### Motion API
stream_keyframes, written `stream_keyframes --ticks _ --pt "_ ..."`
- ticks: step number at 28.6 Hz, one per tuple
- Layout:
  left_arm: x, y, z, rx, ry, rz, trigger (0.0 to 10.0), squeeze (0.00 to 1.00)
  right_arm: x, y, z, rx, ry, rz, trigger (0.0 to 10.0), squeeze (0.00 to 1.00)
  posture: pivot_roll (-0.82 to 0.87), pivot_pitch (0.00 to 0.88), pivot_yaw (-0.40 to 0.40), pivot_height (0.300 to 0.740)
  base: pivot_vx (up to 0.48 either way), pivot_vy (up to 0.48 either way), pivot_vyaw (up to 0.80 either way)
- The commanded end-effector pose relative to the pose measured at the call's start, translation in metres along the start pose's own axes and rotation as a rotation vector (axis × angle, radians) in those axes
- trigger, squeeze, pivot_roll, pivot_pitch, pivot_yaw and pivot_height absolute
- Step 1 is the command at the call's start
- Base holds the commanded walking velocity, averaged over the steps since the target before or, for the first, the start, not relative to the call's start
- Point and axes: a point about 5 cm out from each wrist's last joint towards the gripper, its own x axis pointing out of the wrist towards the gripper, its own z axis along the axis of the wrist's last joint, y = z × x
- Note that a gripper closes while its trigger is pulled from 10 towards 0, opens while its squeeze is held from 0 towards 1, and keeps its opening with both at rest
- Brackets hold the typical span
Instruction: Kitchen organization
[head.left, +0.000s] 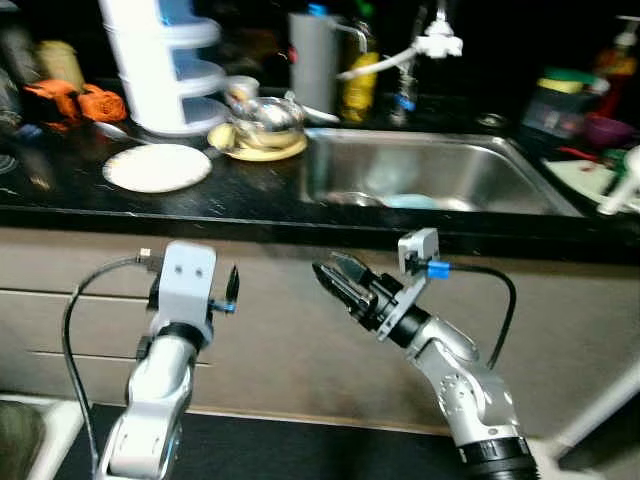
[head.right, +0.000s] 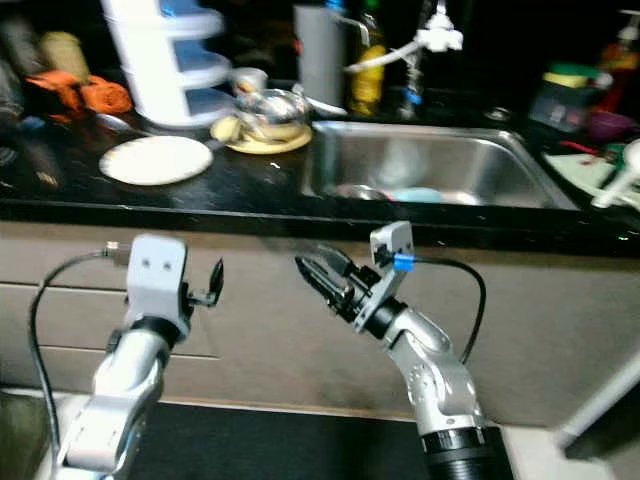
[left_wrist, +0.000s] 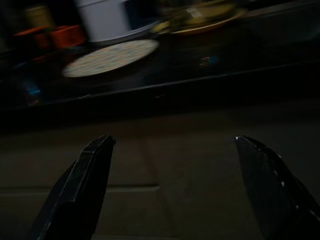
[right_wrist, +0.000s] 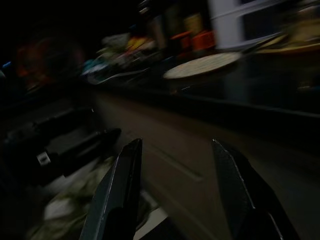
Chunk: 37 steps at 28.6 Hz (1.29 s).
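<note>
Now, step: approach, nothing picked up yet.
My left gripper (left_wrist: 170, 190): wide open, empty, below the countertop (head.left: 250, 195).
My right gripper (right_wrist: 175, 185): open, empty, below it.
White plate (head.left: 157, 167): on the countertop, left of the sink (head.left: 440, 175).
Next: raise an arm over the edge.

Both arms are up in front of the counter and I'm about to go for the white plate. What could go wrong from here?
The left gripper and right gripper sit below the counter edge, so a straight reach may hit it. The white plate lies flat, giving open fingers little to pinch. The steel bowl on the yellow plate stands close beside it and could be knocked.
</note>
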Motion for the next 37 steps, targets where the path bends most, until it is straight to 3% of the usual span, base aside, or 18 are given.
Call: stream_keyframes --ticks 1,13,30,37 --pt "0.0 0.001 -0.004 0.027 0.012 -0.003 10.0 0.0 0.001 0.001 -0.001 -0.019 0.005 0.004 10.0 0.0 0.06 0.0 -0.042 0.74 0.0 0.0 0.78" --pt "0.007 0.012 0.002 0.049 -0.019 0.041 10.0 0.0 0.01 0.004 0.014 -0.069 -0.023 0.032 10.0 0.0 0.06 0.0 -0.051 0.74 0.0 0.0 0.78" --pt "0.009 0.008 0.004 0.012 -0.031 0.028 10.0 0.0 0.024 0.016 0.021 -0.172 -0.017 0.082 10.0 0.0 0.06 0.0 -0.052 0.74 0.0 0.0 0.78" --pt "0.008 0.01 0.009 0.003 -0.05 0.015 10.0 0.0 0.034 0.013 0.026 -0.247 0.002 0.007 10.0 0.0 0.06 0.0 -0.048 0.74 0.129 0.0 0.0"
